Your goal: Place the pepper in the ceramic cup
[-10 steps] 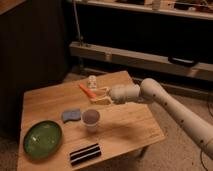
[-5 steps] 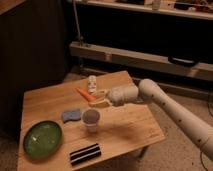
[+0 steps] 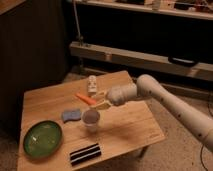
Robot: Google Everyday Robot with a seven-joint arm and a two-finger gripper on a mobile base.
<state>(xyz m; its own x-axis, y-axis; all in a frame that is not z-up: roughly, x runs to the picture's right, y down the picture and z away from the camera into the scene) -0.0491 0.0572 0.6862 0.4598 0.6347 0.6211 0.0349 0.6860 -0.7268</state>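
Observation:
The small orange-red pepper (image 3: 85, 98) sticks out to the left from my gripper (image 3: 100, 100), which is shut on its right end. It hangs just above and slightly behind the white ceramic cup (image 3: 91, 120). The cup stands upright near the middle of the wooden table (image 3: 130, 131). My arm reaches in from the right.
A blue sponge-like piece (image 3: 71, 115) lies just left of the cup. A green plate (image 3: 43, 138) sits at the front left and a black striped object (image 3: 85, 153) near the front edge. A slim white bottle (image 3: 92, 85) stands behind the gripper.
My gripper has moved the pepper only slightly; it is still just above and behind the cup. Nothing else moved.

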